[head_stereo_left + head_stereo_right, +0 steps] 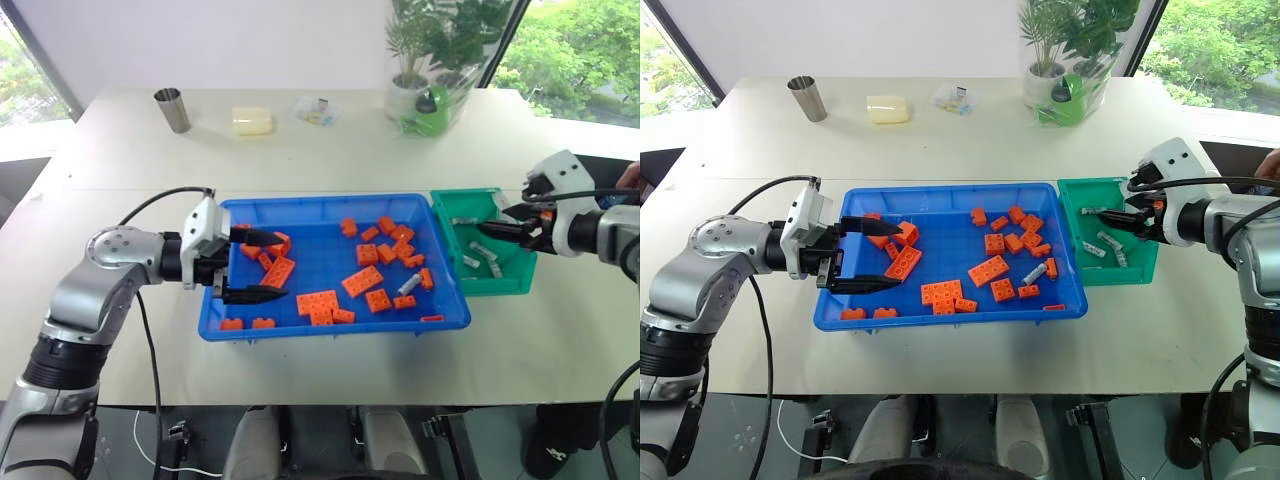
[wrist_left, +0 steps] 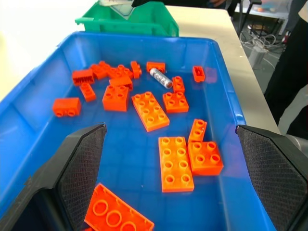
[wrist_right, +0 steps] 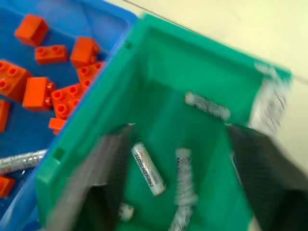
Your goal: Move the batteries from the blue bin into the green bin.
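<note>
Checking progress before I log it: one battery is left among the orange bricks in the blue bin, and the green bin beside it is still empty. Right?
Not quite. One battery is indeed left among the orange bricks in the blue bin, but the green bin is not empty: several batteries already lie in it, as the right wrist view shows.

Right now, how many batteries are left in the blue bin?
1: a battery lies among the orange bricks near the blue bin's right end, toward the green bin. Bricks could hide others.

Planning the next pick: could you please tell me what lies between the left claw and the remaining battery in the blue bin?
Loose orange bricks on the blue bin's floor separate the open left claw from the battery, per the left wrist view.
</note>
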Tool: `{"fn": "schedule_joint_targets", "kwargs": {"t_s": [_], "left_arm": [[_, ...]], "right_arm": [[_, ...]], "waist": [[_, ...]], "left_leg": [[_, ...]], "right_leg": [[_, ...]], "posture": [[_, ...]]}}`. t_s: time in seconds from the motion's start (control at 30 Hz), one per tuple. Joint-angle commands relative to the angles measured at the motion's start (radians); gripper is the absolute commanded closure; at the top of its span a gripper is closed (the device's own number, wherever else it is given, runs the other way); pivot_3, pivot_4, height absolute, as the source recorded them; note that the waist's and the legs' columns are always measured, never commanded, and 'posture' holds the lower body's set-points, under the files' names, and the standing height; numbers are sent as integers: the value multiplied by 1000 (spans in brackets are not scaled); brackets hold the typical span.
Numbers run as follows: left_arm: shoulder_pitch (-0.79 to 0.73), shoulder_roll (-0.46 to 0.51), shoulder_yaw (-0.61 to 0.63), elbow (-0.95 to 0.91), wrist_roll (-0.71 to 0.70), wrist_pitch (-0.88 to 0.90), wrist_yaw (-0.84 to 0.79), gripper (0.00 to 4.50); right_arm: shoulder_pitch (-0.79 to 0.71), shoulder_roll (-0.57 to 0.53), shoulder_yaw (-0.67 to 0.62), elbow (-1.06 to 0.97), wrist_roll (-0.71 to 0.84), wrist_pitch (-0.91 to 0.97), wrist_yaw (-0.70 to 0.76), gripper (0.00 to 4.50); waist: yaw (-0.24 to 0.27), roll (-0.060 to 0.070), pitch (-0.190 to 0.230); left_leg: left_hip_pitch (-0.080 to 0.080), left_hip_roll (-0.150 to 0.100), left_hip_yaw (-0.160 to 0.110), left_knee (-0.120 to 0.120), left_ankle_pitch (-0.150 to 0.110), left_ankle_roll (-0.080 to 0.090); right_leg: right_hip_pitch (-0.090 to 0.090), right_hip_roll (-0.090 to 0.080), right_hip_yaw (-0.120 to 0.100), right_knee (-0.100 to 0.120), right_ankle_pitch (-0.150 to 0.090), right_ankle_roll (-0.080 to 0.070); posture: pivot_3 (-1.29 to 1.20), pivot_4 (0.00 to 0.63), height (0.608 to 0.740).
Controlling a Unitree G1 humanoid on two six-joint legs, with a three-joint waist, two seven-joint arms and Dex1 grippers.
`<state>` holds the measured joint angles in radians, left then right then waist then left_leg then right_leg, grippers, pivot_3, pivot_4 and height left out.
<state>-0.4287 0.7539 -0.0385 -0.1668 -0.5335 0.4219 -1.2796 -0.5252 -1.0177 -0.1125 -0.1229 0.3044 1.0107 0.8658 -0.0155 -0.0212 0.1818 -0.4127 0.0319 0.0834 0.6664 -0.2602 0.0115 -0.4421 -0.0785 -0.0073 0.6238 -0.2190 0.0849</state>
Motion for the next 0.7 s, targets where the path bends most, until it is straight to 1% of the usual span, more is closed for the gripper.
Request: {"fn": "schedule_joint_targets", "kwargs": {"t_s": [0.03, 0.13, 0.2, 0.3, 0.4, 0.57, 0.7], "left_arm": [[-22, -7, -2, -15, -2, -14, -7, 0], [-35, -19, -13, -16, 2, -7, 0, 0], [-41, -24, -17, -19, 3, -3, 5, 0], [-44, -27, -18, -27, 1, 3, 12, 0], [-39, -23, -11, -44, -6, 11, 21, 0], [-33, -10, 6, -55, -12, 22, 33, 0], [-16, -3, 19, -76, -18, 32, 47, 0]], "right_arm": [[-74, -92, 121, 57, -100, -296, 141, 1290], [-180, -108, 245, 100, -140, -487, 324, 1290], [-244, -84, 320, 120, -157, -579, 440, 1290], [-303, -39, 419, 158, -209, -707, 555, 1290], [-334, 17, 506, 235, -291, -843, 615, 1290], [-365, 77, 582, 338, -377, -997, 698, 1290], [-393, 129, 606, 396, -419, -1048, 729, 1290]], "waist": [[0, 0, 0], [-2, 0, 0], [-4, 0, 0], [-3, 0, 0], [1, 0, 0], [3, 0, 0], [0, 0, 0]], "left_leg": [[0, 0, 0, 0, 0, 0], [0, 0, 0, 0, 0, 0], [0, 0, 0, 0, 0, 0], [0, 0, 0, 0, 0, 0], [0, 0, 0, 0, 0, 0], [-2, 0, 2, 1, 0, 0], [-1, 0, 1, 1, 0, 0]], "right_leg": [[0, 0, 0, 0, 0, 0], [0, 0, 0, -1, 0, 0], [0, 0, 0, -1, 0, 0], [0, 1, 0, -1, 1, 1], [0, 1, 0, 0, 1, 2], [0, 0, 0, 0, 1, 2], [0, 0, -1, 1, 1, 2]], "posture": [[0, 150, 736], [0, 150, 736], [0, 150, 736], [0, 150, 736], [0, 150, 736], [0, 150, 736], [0, 150, 736]]}}
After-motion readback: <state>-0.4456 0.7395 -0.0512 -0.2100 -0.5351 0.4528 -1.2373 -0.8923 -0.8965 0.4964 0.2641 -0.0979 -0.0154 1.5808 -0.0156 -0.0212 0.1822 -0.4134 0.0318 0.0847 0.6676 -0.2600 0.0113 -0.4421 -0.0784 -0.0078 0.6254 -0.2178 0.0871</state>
